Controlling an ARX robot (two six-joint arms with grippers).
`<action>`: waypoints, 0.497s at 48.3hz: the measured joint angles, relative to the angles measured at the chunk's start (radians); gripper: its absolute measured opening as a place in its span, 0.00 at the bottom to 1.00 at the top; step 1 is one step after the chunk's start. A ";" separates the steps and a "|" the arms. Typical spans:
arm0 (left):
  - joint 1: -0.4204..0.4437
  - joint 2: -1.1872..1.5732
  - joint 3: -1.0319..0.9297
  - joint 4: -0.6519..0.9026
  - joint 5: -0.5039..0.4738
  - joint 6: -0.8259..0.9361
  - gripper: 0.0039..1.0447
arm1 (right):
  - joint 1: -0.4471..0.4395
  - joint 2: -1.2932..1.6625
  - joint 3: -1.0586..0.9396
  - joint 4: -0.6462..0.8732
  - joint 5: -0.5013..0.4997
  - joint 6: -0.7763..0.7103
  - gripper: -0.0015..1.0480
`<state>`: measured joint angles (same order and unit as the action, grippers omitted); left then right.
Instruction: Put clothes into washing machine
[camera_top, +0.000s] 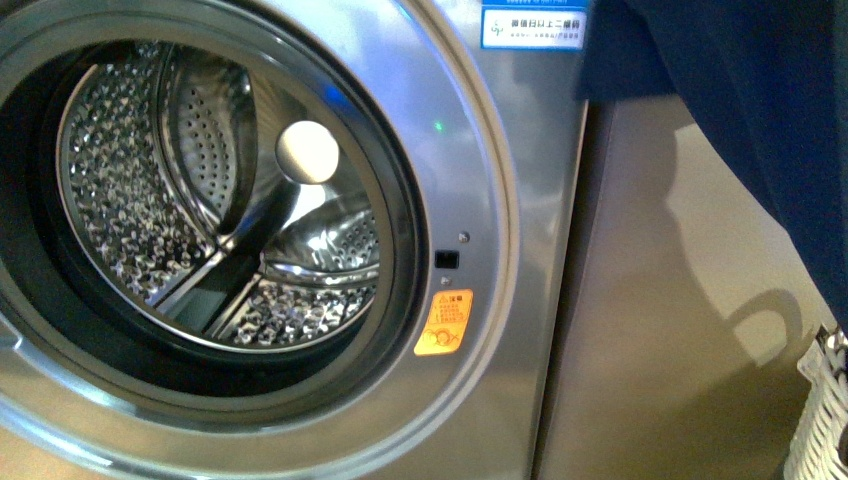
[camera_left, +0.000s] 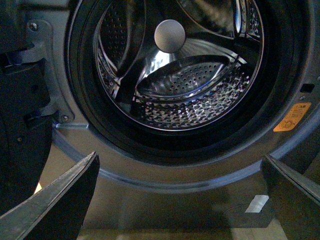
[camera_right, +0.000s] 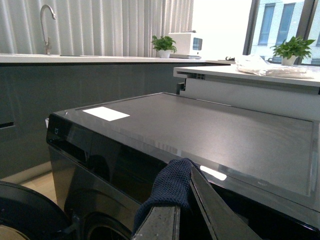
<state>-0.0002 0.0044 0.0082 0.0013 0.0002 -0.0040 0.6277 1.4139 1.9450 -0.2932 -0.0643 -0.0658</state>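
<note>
Front view: clothes (camera_top: 760, 100) hang right of the open washer (camera_top: 520, 200), mid-carry; right fingers (camera_right: 210, 210) seemingly clench them, left fingers (camera_left: 60, 200) gape empty. Next: swing them into the drum (camera_top: 200, 200).

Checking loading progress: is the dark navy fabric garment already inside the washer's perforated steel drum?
No, the steel drum shows only bare metal; the navy garment hangs outside.

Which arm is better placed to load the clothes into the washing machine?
Right: the right hand is shut on the clothes beside the washing machine. The left hand, facing the drum, is open and empty.
</note>
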 joint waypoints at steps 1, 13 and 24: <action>0.000 0.000 0.000 0.000 0.000 0.000 0.94 | 0.001 0.001 0.002 -0.003 -0.006 0.002 0.03; 0.000 0.000 0.000 0.000 0.000 0.000 0.94 | -0.028 -0.029 -0.072 -0.007 -0.050 0.019 0.03; 0.000 0.000 0.000 0.000 0.000 0.000 0.94 | -0.058 0.070 -0.194 0.142 -0.035 0.056 0.03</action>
<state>-0.0002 0.0044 0.0082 0.0013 0.0006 -0.0036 0.5694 1.4841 1.7512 -0.1516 -0.0994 -0.0101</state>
